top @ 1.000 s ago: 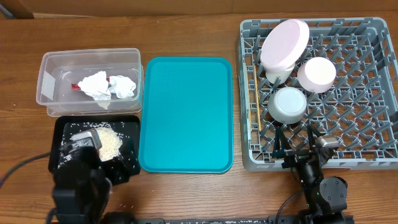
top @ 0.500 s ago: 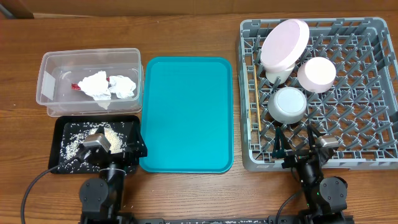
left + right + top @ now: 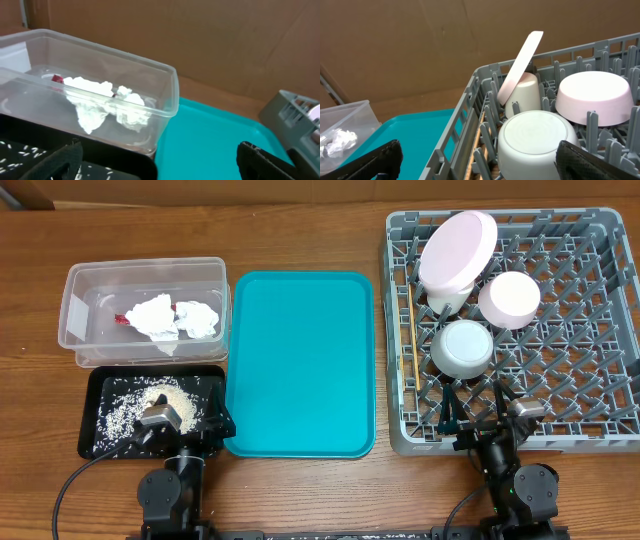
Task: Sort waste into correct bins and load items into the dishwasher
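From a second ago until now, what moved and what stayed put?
The left gripper came down lower over the black tray, jaws open and empty, uncovering more rice. Nothing was picked up or dropped. The right gripper, napkins, teal tray and dish rack stayed put.

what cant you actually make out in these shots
Brown food scrap: not distinguishable, overhead; the left gripper covers the black tray's near edge.
Wrapper: overhead and left wrist, mostly buried under napkins; only red shows.
Chopsticks: overhead, lower ends lost among dish rack pegs.
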Motion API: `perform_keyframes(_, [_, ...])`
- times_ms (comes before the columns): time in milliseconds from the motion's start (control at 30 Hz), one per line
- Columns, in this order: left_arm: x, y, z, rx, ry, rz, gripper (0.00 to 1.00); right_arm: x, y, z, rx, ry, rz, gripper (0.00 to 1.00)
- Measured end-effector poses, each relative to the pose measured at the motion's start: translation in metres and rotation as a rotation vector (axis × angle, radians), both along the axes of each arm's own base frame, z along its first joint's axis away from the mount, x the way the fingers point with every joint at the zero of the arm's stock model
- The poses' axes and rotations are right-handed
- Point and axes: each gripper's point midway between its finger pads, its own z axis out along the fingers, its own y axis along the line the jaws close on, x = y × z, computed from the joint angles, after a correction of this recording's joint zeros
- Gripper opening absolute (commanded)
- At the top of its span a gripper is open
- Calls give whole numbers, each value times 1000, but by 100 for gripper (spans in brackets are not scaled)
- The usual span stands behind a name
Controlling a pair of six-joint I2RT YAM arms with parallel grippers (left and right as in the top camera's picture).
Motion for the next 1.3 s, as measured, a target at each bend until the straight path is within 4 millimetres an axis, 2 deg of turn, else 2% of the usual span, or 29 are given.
perform_keyframes(100, [0, 0, -5, 60, 14, -10, 100, 0, 0, 0, 0, 0, 0, 100])
perform_keyframes(400, [0, -3, -5, 185, 13, -36, 100, 0, 0, 0, 0, 0, 0, 100])
perform_keyframes(1300, [0, -3, -3, 203, 8, -38, 100, 0, 0, 0, 0, 0, 0, 100])
